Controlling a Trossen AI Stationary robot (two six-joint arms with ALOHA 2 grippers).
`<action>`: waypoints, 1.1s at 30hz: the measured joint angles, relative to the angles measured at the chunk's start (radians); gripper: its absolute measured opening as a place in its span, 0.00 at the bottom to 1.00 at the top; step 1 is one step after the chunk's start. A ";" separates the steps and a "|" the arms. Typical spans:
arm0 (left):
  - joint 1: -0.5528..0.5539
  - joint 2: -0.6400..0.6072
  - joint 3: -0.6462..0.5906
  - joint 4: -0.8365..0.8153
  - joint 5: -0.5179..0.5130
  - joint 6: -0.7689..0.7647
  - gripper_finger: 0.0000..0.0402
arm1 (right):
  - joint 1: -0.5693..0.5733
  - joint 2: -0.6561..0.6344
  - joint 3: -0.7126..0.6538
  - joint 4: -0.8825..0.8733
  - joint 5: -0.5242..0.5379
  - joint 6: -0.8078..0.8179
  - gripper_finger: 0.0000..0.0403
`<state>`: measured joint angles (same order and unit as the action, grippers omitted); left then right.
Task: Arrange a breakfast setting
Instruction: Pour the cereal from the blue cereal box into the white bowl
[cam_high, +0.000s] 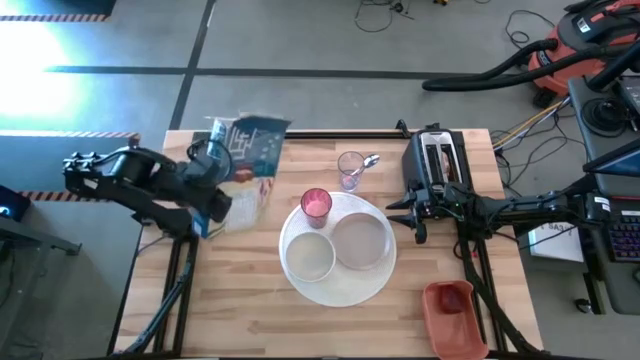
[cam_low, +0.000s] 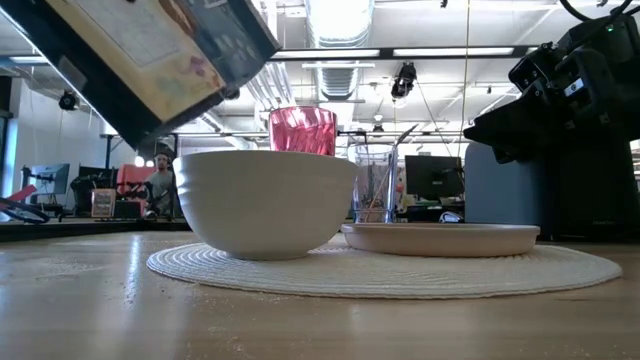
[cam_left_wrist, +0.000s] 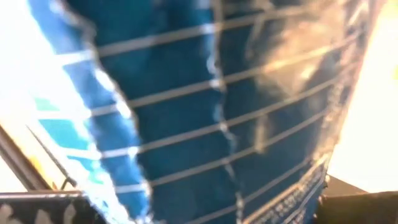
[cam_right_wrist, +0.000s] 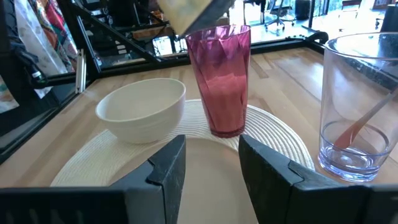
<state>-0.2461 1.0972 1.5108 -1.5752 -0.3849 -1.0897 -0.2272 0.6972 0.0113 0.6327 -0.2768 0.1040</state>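
Observation:
A white woven placemat (cam_high: 337, 285) holds a white bowl (cam_high: 308, 258), a pale plate (cam_high: 362, 240) and a pink cup (cam_high: 316, 205). My left gripper (cam_high: 215, 190) is shut on a blue cereal box (cam_high: 248, 150), which is tilted in the air at the table's left. A corner of the box (cam_right_wrist: 193, 12) shows above the cup. My right gripper (cam_right_wrist: 211, 165) is open and empty, low at the plate's right side, in front of the toaster (cam_high: 437, 165). A metal spoon (cam_high: 368, 160) stands in a clear glass (cam_high: 350, 172). No toast shows. My left gripper holds the cereal box between its two fingers (cam_left_wrist: 37, 208), one on each side of the box, coming from the table's left. The blue face (cam_left_wrist: 205, 124) fills the wrist view and hides the exact place. The box is tilted and clear of the table (cam_low: 150, 70).
A reddish tray (cam_high: 452, 312) with something red in it sits at the near right corner. The black toaster stands at the far right. The clear glass stands just beyond the placemat. There is bare wood at the near left.

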 joint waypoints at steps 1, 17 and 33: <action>-0.029 0.005 0.000 0.001 0.002 -0.016 0.43 | 0.000 0.000 0.000 0.000 0.000 0.000 0.35; -0.537 0.180 0.009 0.001 -0.057 -0.505 0.43 | 0.000 0.000 0.000 0.000 0.000 0.000 0.35; -0.778 0.436 0.289 0.005 0.014 -0.684 0.44 | 0.000 0.000 0.000 0.000 0.000 0.000 0.35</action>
<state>-1.0241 1.5335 1.7995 -1.5705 -0.3711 -1.7733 -0.2274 0.6971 0.0113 0.6323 -0.2767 0.1040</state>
